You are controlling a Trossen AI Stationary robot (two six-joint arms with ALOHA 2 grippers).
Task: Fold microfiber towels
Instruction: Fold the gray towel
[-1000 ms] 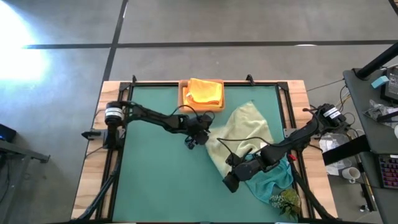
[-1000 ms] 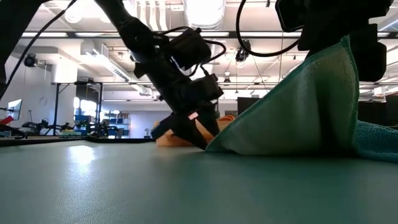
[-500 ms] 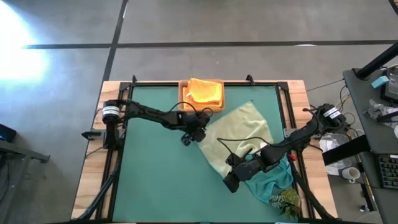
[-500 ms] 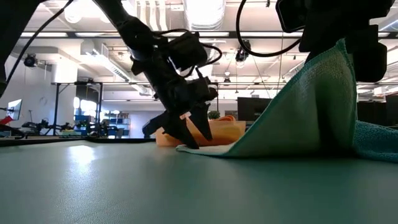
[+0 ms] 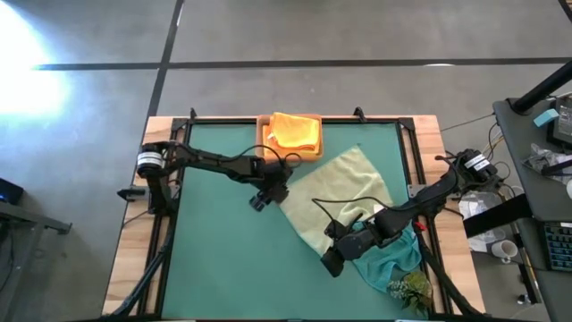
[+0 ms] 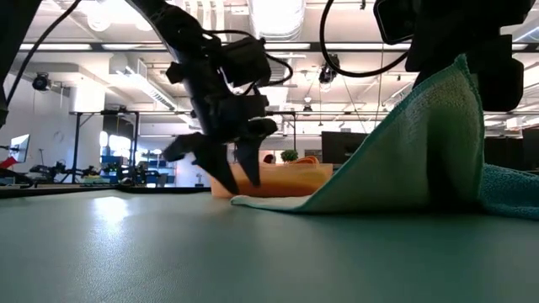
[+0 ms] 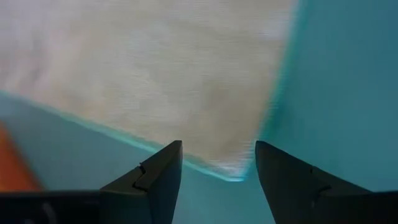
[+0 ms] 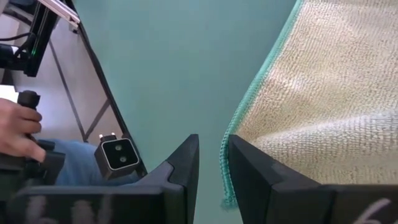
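Note:
A pale green towel point(image 5: 344, 192) lies spread on the dark green mat point(image 5: 223, 259), and its near corner is raised by my right gripper point(image 5: 332, 259), which is shut on it. In the low view the towel point(image 6: 404, 160) slopes up like a tent to that gripper. Its left corner point(image 6: 246, 200) lies flat on the mat. My left gripper point(image 5: 257, 201) hangs open just left of that corner, clear of the mat, fingers pointing down point(image 6: 221, 168). A teal towel point(image 5: 398, 259) lies crumpled under my right arm. Orange towels point(image 5: 295, 131) sit in the orange plastic tray point(image 5: 262, 143). My right gripper pinches the pale green towel's stitched edge point(image 8: 225, 168) between its two fingers, at the towel's near corner. The fingers slant down from the table's right side. The held corner is lifted clear and the cloth runs down from it to the mat.
The mat's left half and near-left area are bare. A small green sprig point(image 5: 411, 291) lies at the near right corner. The tray stands at the mat's far edge. In the right wrist view a person's hand point(image 8: 15, 127) shows beyond the table.
My left gripper has moved up and toward the table's left edge, away from the pale green towel's left corner, tipping less steeply. That corner, bunched against the fingers before, now lies flat and farther left on the mat. The raised near corner has stayed where it was.

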